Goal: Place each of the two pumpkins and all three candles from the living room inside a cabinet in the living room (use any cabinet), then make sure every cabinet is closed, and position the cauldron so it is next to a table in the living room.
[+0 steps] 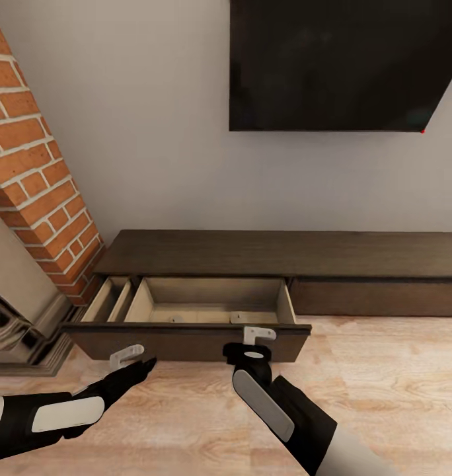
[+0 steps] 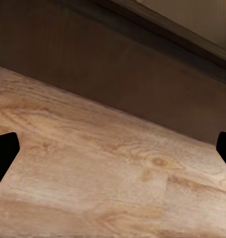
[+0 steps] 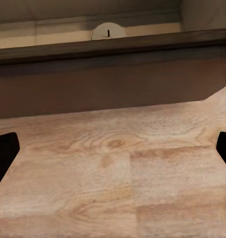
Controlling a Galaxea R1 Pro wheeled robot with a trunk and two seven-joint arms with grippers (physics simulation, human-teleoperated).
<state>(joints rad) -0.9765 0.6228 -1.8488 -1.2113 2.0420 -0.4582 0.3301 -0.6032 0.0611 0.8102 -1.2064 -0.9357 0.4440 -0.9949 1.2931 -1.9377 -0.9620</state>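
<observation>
Both claws sit low over the floor, just in front of the pulled-out drawer. Right gripper (image 1: 260, 335): fingers spread apart, nothing between them, tips short of the drawer's dark front panel. Left gripper (image 1: 127, 356): also apart and empty, just short of the same panel, nearer its lower edge.

Candle (image 3: 108, 31): one seen from the rt wrist cam, a pale rounded top w/ a small dark wick, inside the drawer behind the front panel. Head cam shows two pale lumps on the drawer bottom close behind the front; too small to tell what they are.

Cabinet (image 1: 358, 254): long, low, dark brown, against the wall. Left drawer (image 1: 186, 340) drawn out over the floor, beige inside, one narrow compartment at its left and a wide one beside it. Right-hand drawer front flush, shut.

Surroundings: light wood floor (image 1: 384, 396); brick column (image 1: 34, 172) at the cabinet's left end w/ a pale stone surround below it; dark TV screen (image 1: 338, 63) on the grey wall above the cabinet.
</observation>
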